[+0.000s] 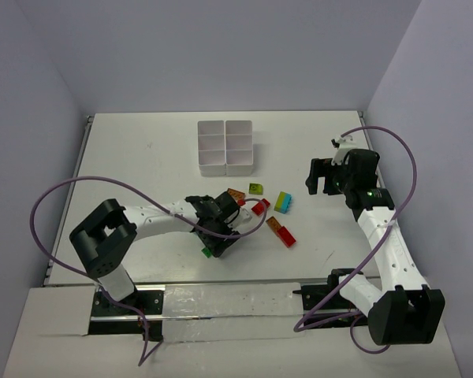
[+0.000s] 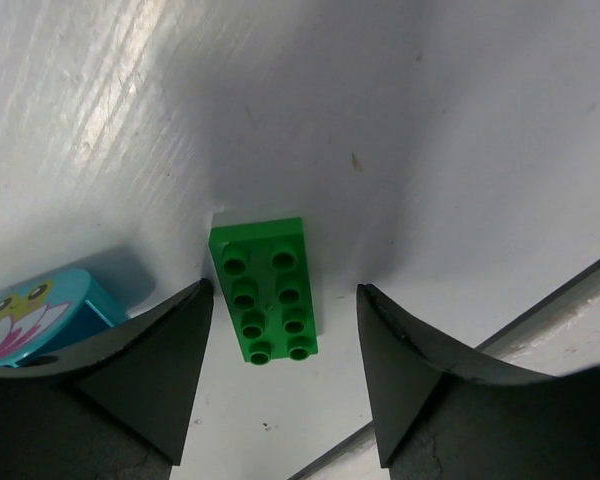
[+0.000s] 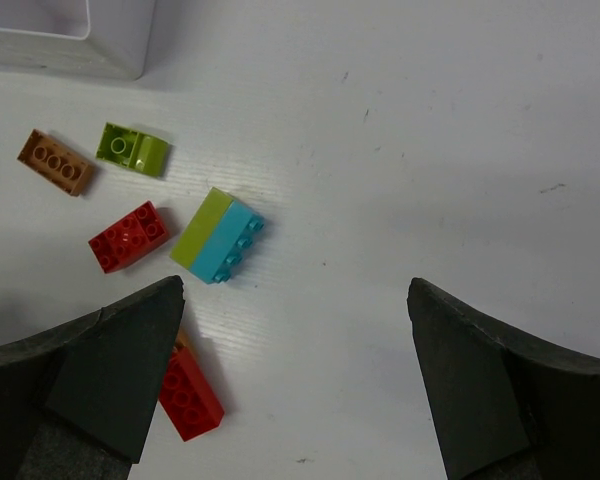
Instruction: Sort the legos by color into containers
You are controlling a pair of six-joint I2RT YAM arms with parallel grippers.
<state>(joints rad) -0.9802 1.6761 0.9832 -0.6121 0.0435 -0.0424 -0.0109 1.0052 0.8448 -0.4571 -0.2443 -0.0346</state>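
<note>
A green brick (image 2: 265,290) lies flat on the table, studs up, between the open fingers of my left gripper (image 2: 285,300), closer to the left finger and not touched. In the top view the brick (image 1: 209,251) peeks out under the left gripper (image 1: 218,227). A cyan piece with a printed face (image 2: 40,310) lies just left of it. My right gripper (image 3: 295,285) is open and empty, held above the table at the right (image 1: 325,175). The white six-compartment tray (image 1: 226,146) stands at the back centre.
Loose bricks lie mid-table: a tan one (image 1: 236,194), a lime one (image 1: 256,188), a red one (image 1: 260,206), a lime-and-cyan one (image 1: 284,201), and a long red one (image 1: 285,235) joined to an orange one (image 1: 273,224). The table's front edge is near the green brick.
</note>
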